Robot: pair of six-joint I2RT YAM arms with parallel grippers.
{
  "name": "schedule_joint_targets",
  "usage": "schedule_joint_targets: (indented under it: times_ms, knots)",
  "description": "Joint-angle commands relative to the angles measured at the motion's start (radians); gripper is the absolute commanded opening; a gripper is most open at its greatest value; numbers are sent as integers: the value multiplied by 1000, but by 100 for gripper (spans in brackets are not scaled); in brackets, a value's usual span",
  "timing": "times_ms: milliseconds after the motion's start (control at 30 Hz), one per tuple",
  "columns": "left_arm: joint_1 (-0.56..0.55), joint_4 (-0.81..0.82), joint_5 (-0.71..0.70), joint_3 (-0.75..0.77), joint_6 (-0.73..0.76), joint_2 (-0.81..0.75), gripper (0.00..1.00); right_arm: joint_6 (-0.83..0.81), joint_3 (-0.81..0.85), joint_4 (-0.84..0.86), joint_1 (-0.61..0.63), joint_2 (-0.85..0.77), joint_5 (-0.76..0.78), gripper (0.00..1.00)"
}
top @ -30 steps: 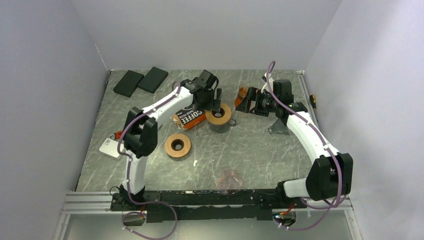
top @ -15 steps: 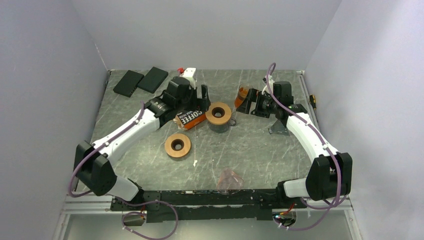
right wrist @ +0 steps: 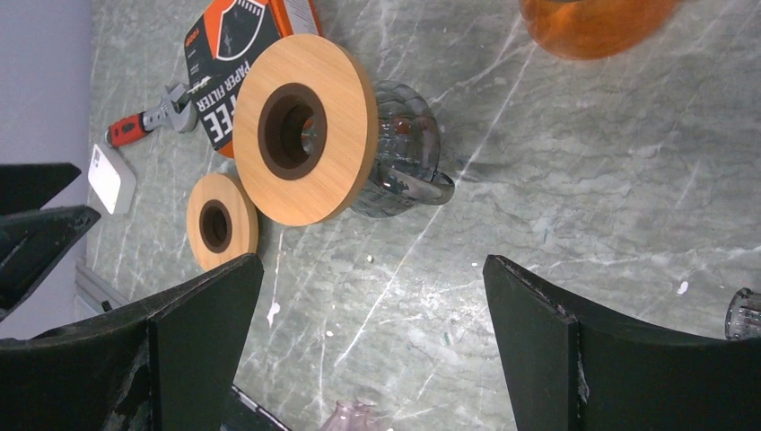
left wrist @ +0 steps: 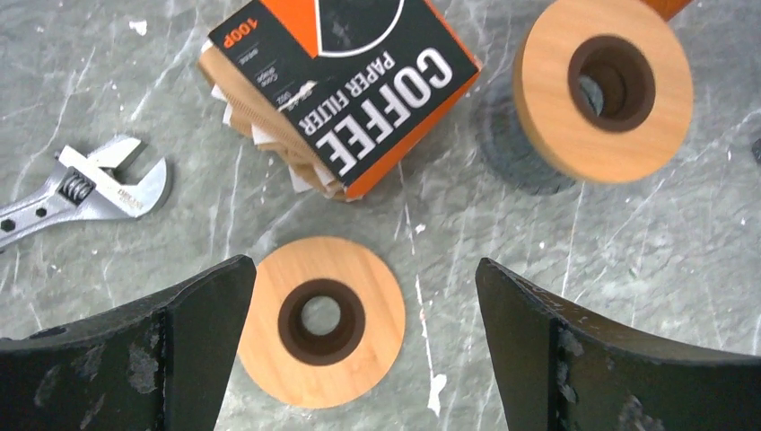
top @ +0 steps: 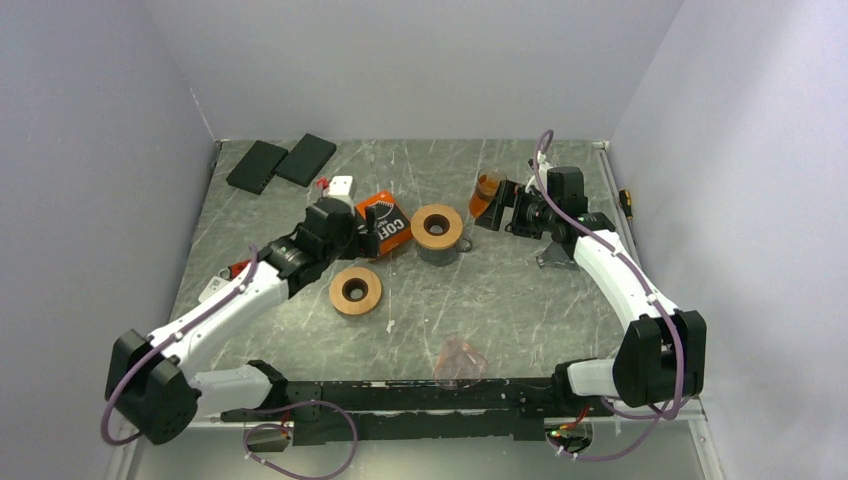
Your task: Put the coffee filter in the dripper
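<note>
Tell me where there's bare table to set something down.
Bare marble lies between the glass dripper, the right arm and the clear glass at the near edge; also along the back, between the black pads and orange cup. Crowded: coffee filter box, loose wooden ring.

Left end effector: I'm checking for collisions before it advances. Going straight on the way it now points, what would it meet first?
Probably the wooden ring lying flat on the table, almost centred ahead of the open left end effector; depth is unclear.

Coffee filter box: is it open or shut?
Open. The coffee filter box has paper filters sticking out of its side.
</note>
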Motion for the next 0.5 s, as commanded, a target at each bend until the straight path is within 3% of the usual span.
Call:
schedule_joint_targets:
  times_ms: [0, 167, 333, 467]
  knots:
    - [1, 80, 51, -113, 44, -119, 99, 12, -26, 60, -7, -46, 25, 100]
    - [0, 146, 228, -185, 65, -162, 100, 39, -69, 83, -11, -50, 17, 100]
    - [-19, 131, 354, -157, 51, -45, 100, 48, -99, 101, -17, -48, 5, 100]
    - [-112, 134, 409, -116, 90, 61, 99, 54, -108, 101, -30, -50, 1, 100]
